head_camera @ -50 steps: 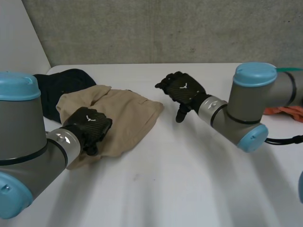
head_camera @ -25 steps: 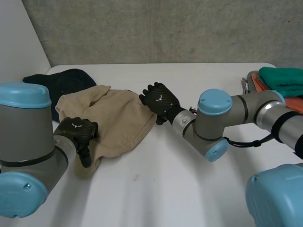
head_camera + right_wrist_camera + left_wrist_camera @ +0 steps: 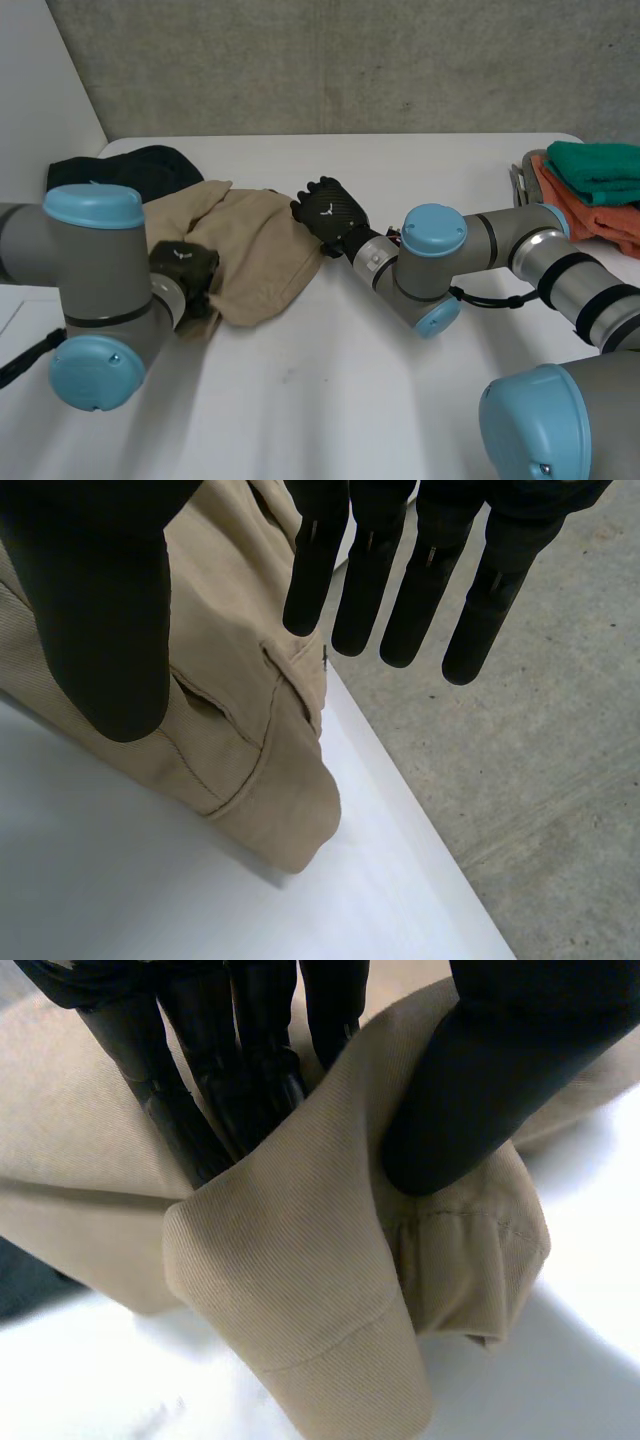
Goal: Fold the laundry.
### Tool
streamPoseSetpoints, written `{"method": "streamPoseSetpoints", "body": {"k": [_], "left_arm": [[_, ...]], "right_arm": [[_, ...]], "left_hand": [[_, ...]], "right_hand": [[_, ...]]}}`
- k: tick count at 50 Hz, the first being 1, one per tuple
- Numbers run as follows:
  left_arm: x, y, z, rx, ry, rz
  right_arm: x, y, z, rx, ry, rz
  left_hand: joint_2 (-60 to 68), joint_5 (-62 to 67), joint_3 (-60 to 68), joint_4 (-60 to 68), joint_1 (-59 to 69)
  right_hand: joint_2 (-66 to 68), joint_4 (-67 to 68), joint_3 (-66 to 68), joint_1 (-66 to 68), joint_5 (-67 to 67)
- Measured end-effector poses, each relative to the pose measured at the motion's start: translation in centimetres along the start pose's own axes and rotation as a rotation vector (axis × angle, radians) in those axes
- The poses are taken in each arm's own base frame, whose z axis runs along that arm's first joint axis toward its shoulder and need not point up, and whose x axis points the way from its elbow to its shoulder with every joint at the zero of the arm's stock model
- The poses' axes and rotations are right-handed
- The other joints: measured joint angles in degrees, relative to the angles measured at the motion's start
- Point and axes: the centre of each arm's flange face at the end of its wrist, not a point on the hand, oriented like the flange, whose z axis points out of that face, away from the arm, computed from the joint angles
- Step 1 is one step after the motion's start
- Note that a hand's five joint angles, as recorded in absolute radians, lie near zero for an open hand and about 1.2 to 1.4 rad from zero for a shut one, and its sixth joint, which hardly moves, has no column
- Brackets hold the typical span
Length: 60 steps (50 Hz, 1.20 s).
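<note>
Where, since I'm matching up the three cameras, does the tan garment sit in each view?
Head view: the tan garment lies on the white table between the left hand and the right hand.
Left wrist view: a fold of it is pinched between the left hand's fingers and thumb.
Right wrist view: its stitched corner lies under the open right hand's fingertips.
Shared landmark: the white table beneath it.

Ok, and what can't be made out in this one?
Head view: the left arm and the beige garment cover part of the dark garment, so its type is unclear.
Left wrist view: a beige fold buries the fingertips of the left robot hand.
Head view: the picture's edge cuts off the green cloth and orange cloth.
Right wrist view: whether the right robot hand touches the garment.
</note>
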Motion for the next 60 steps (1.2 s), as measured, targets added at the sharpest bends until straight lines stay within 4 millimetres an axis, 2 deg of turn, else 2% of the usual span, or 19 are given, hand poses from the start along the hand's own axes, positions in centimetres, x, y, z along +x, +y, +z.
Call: {"method": "streamPoseSetpoints", "body": {"k": [14, 25, 31, 38, 42, 45, 46, 52, 53, 54, 57, 58, 59, 60], "left_arm": [[-3.9, -5.1, -1.6, 0.207, -0.092, -0.045], [-4.9, -6.5, -1.6, 0.243, -0.090, -0.025], [-5.2, -7.2, -2.5, 0.258, -0.086, -0.023], [-5.2, -8.0, -4.2, 0.271, -0.064, -0.029], [-5.4, -8.2, -5.2, 0.276, -0.056, -0.036], [-5.7, -8.4, -6.0, 0.284, -0.054, -0.045], [-5.7, -8.4, -6.1, 0.286, -0.053, -0.047], [-5.8, -8.6, -6.9, 0.300, -0.040, -0.049], [-5.8, -8.6, -7.0, 0.300, -0.034, -0.047], [-5.8, -8.6, -7.0, 0.299, -0.031, -0.045], [-5.8, -8.4, -7.2, 0.287, -0.016, -0.037], [-5.8, -8.4, -7.2, 0.284, -0.012, -0.034], [-5.7, -8.3, -7.4, 0.274, 0.001, -0.028], [-5.7, -8.2, -7.5, 0.270, 0.009, -0.025]], "right_arm": [[-0.6, -1.3, -0.3, -0.032, -0.046, 0.026], [0.3, -3.5, -1.6, -0.127, -0.065, 0.151], [0.4, -3.5, -1.9, -0.152, -0.044, 0.196], [0.0, -2.9, -1.1, -0.126, 0.011, 0.211], [-0.5, -2.5, -0.4, -0.093, 0.052, 0.209], [-0.5, -2.3, 0.1, -0.080, 0.095, 0.206], [-0.4, -2.3, 0.2, -0.079, 0.108, 0.205], [1.9, -3.3, 0.3, -0.096, 0.241, 0.203], [3.2, -4.1, -0.2, -0.124, 0.275, 0.206], [3.7, -4.4, -0.4, -0.136, 0.284, 0.206], [6.6, -6.4, -2.5, -0.213, 0.301, 0.196], [7.0, -6.7, -2.9, -0.223, 0.300, 0.192], [8.4, -7.9, -4.5, -0.269, 0.289, 0.173], [8.9, -8.5, -5.3, -0.289, 0.280, 0.163]], "left_hand": [[0.18, 0.00, 0.21, 0.10, 0.02], [0.18, 0.00, 0.21, 0.27, 0.00], [0.18, 0.00, 0.21, 0.27, 0.02], [0.18, 0.00, 0.21, 0.29, 0.02], [0.18, 0.00, 0.22, 0.29, 0.02], [0.19, 0.00, 0.22, 0.29, 0.00], [0.19, 0.00, 0.22, 0.29, 0.02], [0.19, 0.70, 0.22, 0.29, 0.02], [0.19, 0.70, 0.22, 0.29, 0.02], [0.19, 0.70, 0.22, 0.29, 0.02], [0.19, 0.70, 0.22, 0.30, 0.02], [0.19, 0.70, 0.22, 0.29, 0.02], [0.19, 0.70, 0.26, 0.30, 0.02], [0.19, 0.70, 0.33, 0.30, 0.02]], "right_hand": [[-3.35, -3.22, -3.82, -2.98, -4.00], [-7.37, -7.01, -7.65, -6.62, -8.89], [-7.37, -7.01, -7.65, -6.62, -8.96], [-7.00, -6.71, -7.26, -6.33, -6.86], [0.78, 0.35, 0.27, 0.61, 0.95], [25.17, 23.37, 23.98, 23.10, 23.54], [28.20, 26.86, 27.04, 25.93, 26.78], [30.46, 30.94, 29.90, 26.86, 29.71], [30.46, 30.94, 29.90, 26.86, 29.71], [30.46, 30.95, 29.90, 26.86, 29.71], [30.46, 30.95, 29.91, 26.86, 29.71], [30.46, 30.95, 29.93, 26.86, 29.71], [30.46, 30.95, 30.09, 26.86, 29.71], [30.46, 30.96, 30.17, 26.86, 29.71]]}}
